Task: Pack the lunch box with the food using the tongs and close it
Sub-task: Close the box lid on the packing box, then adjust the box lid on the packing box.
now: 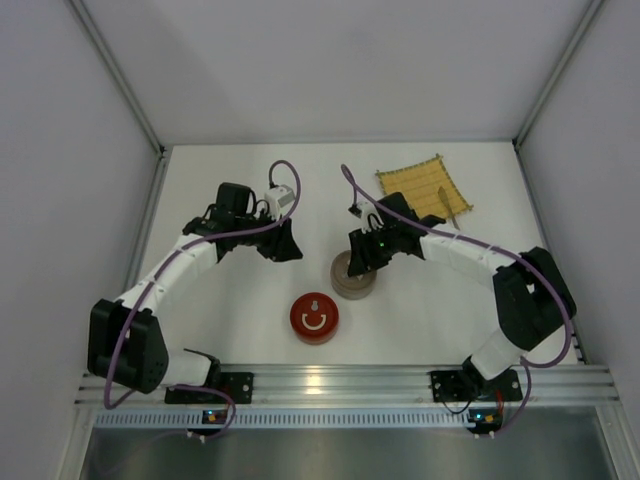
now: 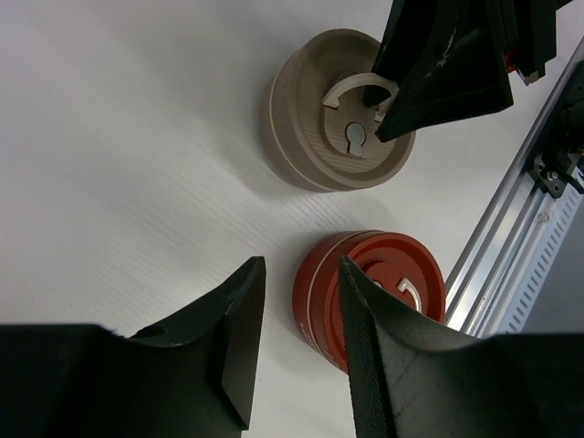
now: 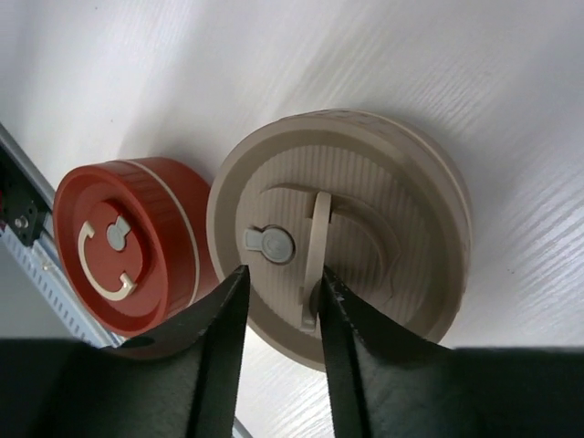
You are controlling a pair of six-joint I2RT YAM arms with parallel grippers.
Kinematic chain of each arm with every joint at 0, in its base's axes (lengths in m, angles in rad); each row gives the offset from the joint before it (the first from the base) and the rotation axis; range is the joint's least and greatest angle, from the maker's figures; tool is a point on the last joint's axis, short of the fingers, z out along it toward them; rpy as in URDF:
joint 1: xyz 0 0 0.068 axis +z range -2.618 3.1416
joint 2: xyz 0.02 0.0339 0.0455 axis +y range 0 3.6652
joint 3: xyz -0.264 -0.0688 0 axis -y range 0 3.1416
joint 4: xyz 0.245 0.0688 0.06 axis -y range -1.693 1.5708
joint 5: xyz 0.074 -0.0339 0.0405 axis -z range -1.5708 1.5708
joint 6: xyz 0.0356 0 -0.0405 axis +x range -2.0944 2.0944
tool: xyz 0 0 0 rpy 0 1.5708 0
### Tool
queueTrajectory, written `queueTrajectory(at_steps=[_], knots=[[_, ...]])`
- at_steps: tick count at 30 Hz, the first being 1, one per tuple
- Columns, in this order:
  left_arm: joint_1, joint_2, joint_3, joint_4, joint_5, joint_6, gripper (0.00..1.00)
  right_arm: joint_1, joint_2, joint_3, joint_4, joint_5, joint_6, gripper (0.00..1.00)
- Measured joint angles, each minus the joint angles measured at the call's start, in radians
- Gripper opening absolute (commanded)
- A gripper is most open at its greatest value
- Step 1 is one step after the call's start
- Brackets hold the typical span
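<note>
Round beige lunch box [image 1: 352, 288] close to the table's middle, lid on and ribbed in fine straight lines, with a pale keyhole-shaped knob [image 3: 269, 244] at its centre and a pale arc handle [image 3: 317, 233] standing up from the lid. Near it at 7 o'clock, with a small gap between, a red lidded tub [image 1: 314, 317] of the same build, handle lying flat. At 1 o'clock on the table, a yellow woven mat [image 1: 410, 180] with slim tongs [image 1: 447, 204] lying across its right part, shown only from overhead. Close up from the right wrist only: right gripper [image 3: 283, 274] slightly open, jaws narrowly parted about the handle's lower end, contact impossible to tell. From the left wrist: left gripper [image 2: 302, 262] parted and holding nothing, hovering over bare table at 10 o'clock of the beige box, with the red tub partly hidden behind one finger.
</note>
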Motion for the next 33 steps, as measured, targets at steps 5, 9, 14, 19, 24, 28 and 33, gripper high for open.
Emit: queueTrajectory(at_steps=[5, 9, 14, 19, 24, 28, 33], knots=[[0.000, -0.021, 0.000, -0.003, -0.008, 0.006, 0.44, 0.000, -0.014, 0.000, -0.028, -0.015, -0.009, 0.48], [0.000, -0.026, 0.000, -0.009, -0.015, 0.011, 0.45, -0.002, -0.045, -0.001, -0.076, 0.023, -0.026, 0.56], [0.000, -0.028, 0.000, -0.015, -0.022, 0.019, 0.45, -0.007, -0.081, -0.003, -0.166, 0.103, -0.058, 0.59], [0.000, -0.035, 0.000, -0.021, -0.023, 0.021, 0.45, -0.014, -0.095, -0.003, -0.218, 0.129, -0.094, 0.63], [0.000, -0.035, 0.000, -0.021, -0.026, 0.023, 0.46, -0.038, -0.124, -0.003, -0.229, 0.133, -0.134, 0.56], [0.000, -0.037, 0.000, -0.022, -0.029, 0.026, 0.46, -0.068, -0.147, -0.003, -0.227, 0.133, -0.162, 0.43], [0.000, -0.042, 0.000, -0.023, -0.030, 0.026, 0.46, -0.074, -0.151, 0.009, -0.229, 0.149, -0.184, 0.38]])
